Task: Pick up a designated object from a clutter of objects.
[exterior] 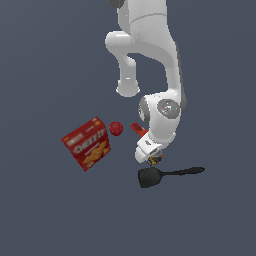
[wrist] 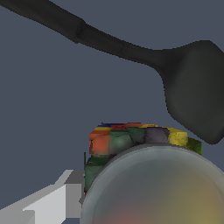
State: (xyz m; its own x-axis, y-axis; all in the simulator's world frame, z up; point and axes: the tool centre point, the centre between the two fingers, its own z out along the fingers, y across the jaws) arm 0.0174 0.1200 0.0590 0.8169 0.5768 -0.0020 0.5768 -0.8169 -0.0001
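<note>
Multicoloured can [wrist: 144, 175] directly under hand [exterior: 151, 156], beside black spatula [exterior: 150, 176]

I see the can [wrist: 131, 144] with a silvery-grey top and side patches of orange, green, purple, yellow, red and blue. Beside the can lies a plain black spatula [exterior: 167, 174]. Beyond it sit a red-orange tool [exterior: 136, 128], a red ball [exterior: 116, 128], and a red cracker box [exterior: 87, 143] with white lettering and yellow crackers.

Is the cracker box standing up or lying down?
Standing up. In the exterior view the cracker box stands upright on the floor, its big printed front facing sideways, turned at a slant.
</note>
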